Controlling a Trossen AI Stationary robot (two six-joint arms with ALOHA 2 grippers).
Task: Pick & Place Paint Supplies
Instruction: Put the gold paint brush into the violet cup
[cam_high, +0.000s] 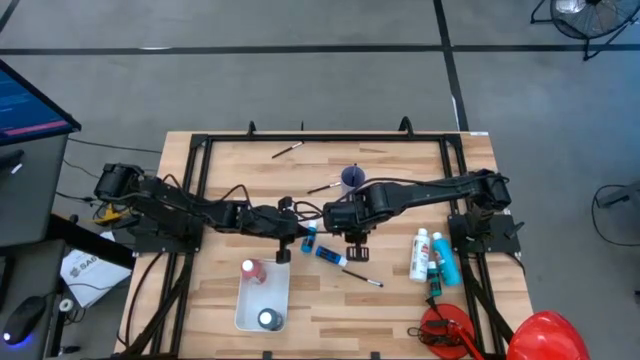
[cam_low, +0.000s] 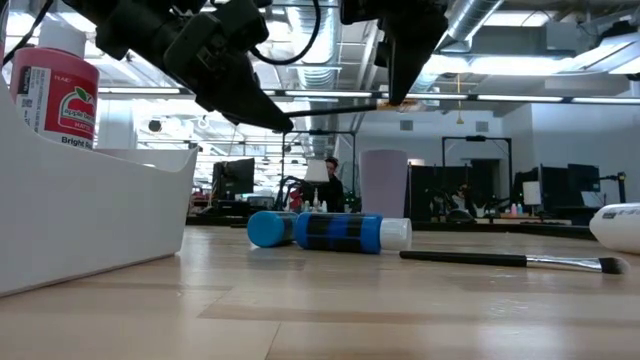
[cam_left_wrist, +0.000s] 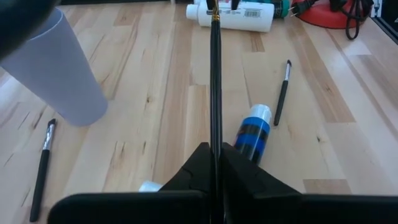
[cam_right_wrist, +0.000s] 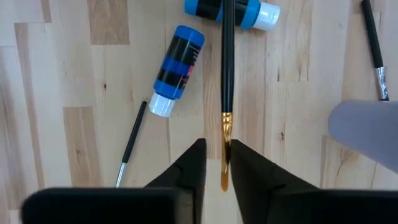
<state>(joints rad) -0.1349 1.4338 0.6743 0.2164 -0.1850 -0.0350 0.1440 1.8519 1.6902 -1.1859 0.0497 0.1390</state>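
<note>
A thin dark-handled brush (cam_left_wrist: 215, 74) hangs level in the air between my two grippers, above the middle of the table. My left gripper (cam_left_wrist: 216, 149) is shut on its handle end. My right gripper (cam_right_wrist: 217, 149) points down with its fingers slightly open on either side of the brush's golden ferrule and bristles (cam_right_wrist: 224, 143); a gap shows beside the brush. Below lie two blue bottles (cam_right_wrist: 177, 68) (cam_right_wrist: 231, 10) on their sides, and a loose brush (cam_right_wrist: 132, 144). My left gripper pinches the handle end of the brush (cam_left_wrist: 215, 140) between its two fingers. The fingers come from the table's left, slanting a little down, and lie along the brush. The brush sticks straight out ahead of them, lifted clear of the table.
A white tray (cam_high: 243, 310) at the near left holds a red bottle (cam_high: 252, 270) and a dark one (cam_high: 268, 319). A lilac cup (cam_high: 352, 178) stands behind the grippers. White and teal bottles (cam_high: 430, 258) lie at the right, more brushes (cam_high: 288, 150) (cam_high: 362, 277) lie about, and a red helmet (cam_high: 545, 335) sits at the near right.
</note>
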